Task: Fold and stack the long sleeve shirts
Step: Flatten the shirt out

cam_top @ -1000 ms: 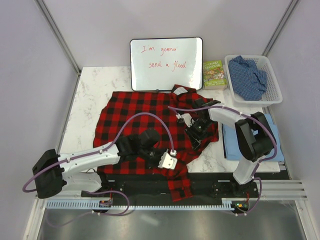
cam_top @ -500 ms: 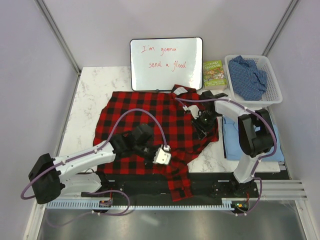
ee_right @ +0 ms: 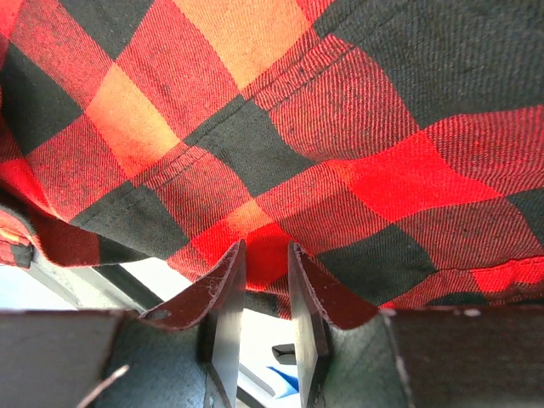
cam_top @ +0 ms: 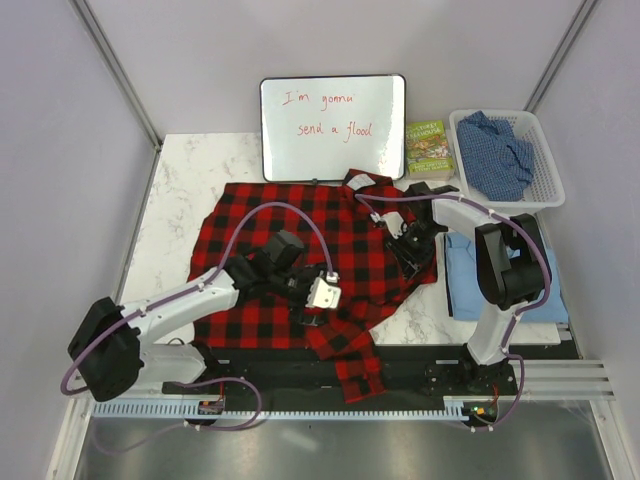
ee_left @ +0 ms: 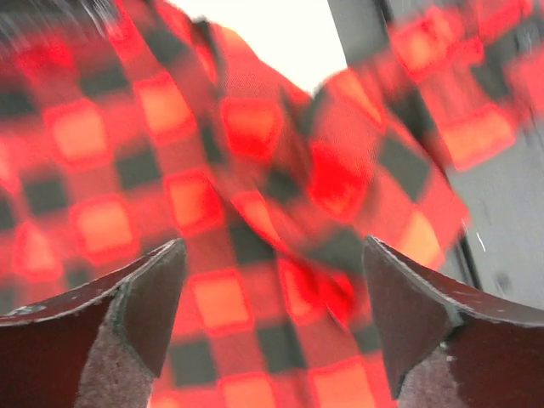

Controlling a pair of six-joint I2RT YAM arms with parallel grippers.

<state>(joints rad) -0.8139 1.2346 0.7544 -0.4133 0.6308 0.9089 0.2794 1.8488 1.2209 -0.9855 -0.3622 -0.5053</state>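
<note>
Three shirts: one red-and-black checked flannel (cam_top: pixel 290 230) spread across the marble table (cam_top: pixel 180 200), one light blue shirt (cam_top: pixel 462 285) folded at its right, and one speckled blue shirt (cam_top: pixel 497 152) heaped in the white basket (cam_top: pixel 548 190). One whiteboard (cam_top: pixel 333 128) and one book (cam_top: pixel 429 148) stand behind. The left gripper (ee_left: pixel 272 289) gapes wide over the flannel. The right gripper (ee_right: pixel 259 255) is at the flannel's right edge with slightly open jaws. The left wrist view is blurred.

Flannel shirt (cam_top: pixel 270 215) is spread over the middle of the table (cam_top: pixel 180 190), one sleeve hung over the near edge. Whiteboard (cam_top: pixel 333 128) is propped behind it. Book (cam_top: pixel 429 148) is stood right of the whiteboard. Basket (cam_top: pixel 548 168) is set further right, with a bundled shirt (cam_top: pixel 495 152) laid in it. Folded shirt (cam_top: pixel 460 290) is laid just right of the flannel shirt.
</note>
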